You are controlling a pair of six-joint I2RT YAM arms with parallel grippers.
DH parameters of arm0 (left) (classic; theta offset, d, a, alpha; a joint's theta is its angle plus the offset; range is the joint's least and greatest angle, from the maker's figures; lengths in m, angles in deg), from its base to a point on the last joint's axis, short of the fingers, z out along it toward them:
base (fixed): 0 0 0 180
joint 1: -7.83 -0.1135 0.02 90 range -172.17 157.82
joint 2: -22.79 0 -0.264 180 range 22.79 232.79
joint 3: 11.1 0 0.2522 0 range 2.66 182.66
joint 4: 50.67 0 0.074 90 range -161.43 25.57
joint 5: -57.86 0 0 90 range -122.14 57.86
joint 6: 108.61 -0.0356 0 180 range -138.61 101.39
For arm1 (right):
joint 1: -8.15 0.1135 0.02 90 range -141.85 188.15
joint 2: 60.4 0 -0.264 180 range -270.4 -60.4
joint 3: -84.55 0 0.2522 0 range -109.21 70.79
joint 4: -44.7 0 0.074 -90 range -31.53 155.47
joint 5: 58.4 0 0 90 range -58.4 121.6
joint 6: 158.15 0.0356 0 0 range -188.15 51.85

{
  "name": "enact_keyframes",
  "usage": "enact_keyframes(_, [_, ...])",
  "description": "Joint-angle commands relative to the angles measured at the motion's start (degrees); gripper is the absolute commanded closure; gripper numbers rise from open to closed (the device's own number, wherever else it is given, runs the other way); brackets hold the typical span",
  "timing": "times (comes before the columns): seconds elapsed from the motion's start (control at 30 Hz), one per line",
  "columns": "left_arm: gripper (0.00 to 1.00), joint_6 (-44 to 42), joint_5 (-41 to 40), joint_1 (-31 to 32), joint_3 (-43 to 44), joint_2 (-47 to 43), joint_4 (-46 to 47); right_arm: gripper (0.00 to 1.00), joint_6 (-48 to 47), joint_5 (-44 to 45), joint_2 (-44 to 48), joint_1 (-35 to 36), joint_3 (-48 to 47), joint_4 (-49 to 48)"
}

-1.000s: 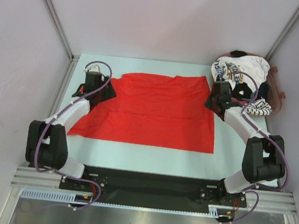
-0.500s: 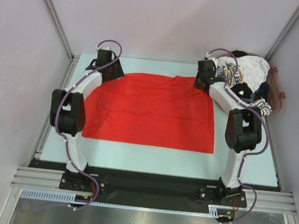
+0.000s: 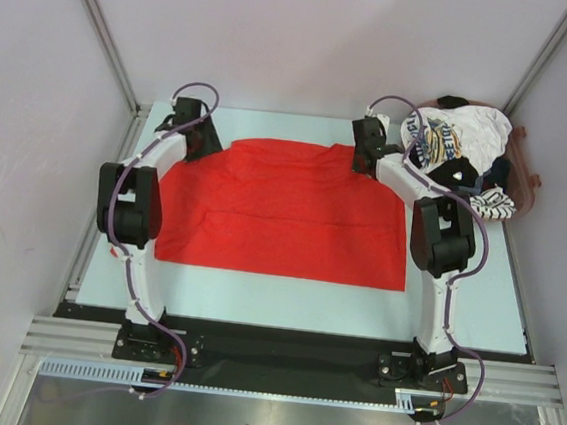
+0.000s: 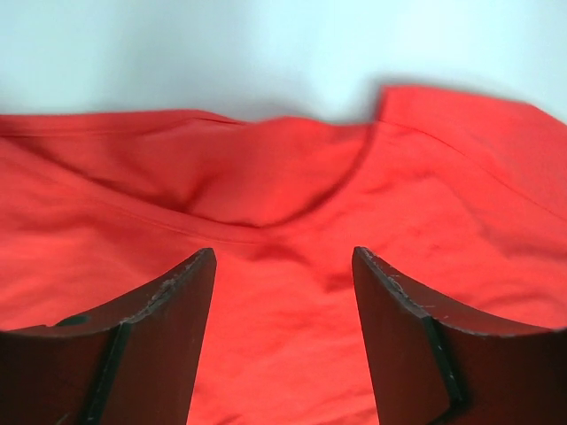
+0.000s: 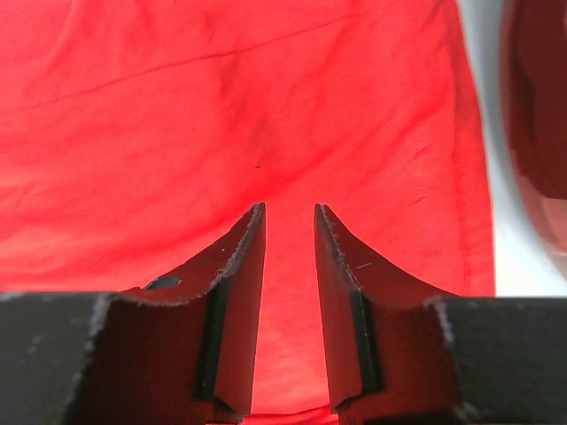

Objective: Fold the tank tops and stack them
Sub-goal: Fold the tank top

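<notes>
The bright red tank top (image 3: 283,213) lies spread flat in the middle of the table. My left gripper (image 3: 206,143) hovers at its far left corner, jaws wide open and empty; in the left wrist view the gripper (image 4: 283,252) is over the red cloth (image 4: 292,186) near a curved hem. My right gripper (image 3: 367,160) is at the far right corner; in the right wrist view the gripper (image 5: 290,208) has a narrow gap with nothing in it, above red cloth (image 5: 221,115). The white printed top (image 3: 452,136), a dark one (image 3: 458,174) and the striped one (image 3: 492,203) are heaped at the back right.
The heap lies partly in a reddish-brown translucent tub (image 3: 525,181) at the back right corner, whose rim also shows in the right wrist view (image 5: 536,133). Metal frame posts (image 3: 100,29) and pale walls enclose the table (image 3: 286,293).
Both arms swung from the sides of the red top up to its far edge, then the right one shifted slightly inward. The red top's near left corner now shows to the left of the left arm.
</notes>
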Motion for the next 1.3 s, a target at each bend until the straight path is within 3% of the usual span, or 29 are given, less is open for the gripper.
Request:
enact_keyframes(0.0, [0.31,1.3,-2.0,-4.5,0.3,-0.1,-0.9,0.66,-1.1,0.5,3.3,0.7,1.9,-2.7])
enact_keyframes(0.2, [0.29,3.8,2.5,-11.2,-8.2,-4.1,7.1,0.67,-0.8,0.0,3.8,0.6,2.8,-3.2])
enact_keyframes(0.53, [0.27,5.8,6.4,-18.8,-8.5,-2.4,8.4,0.66,-0.1,-2.5,6.7,0.6,5.8,-6.4])
enact_keyframes(0.87, [0.28,5.7,6.5,-22.5,-3.8,1.0,7.4,0.67,0.0,-5.3,10.3,-0.2,10.3,-9.8])
enact_keyframes(1.27, [0.36,6.9,13.6,-22.8,-4.4,5.2,7.8,0.66,1.6,-8.0,11.8,-1.2,12.1,-10.7])
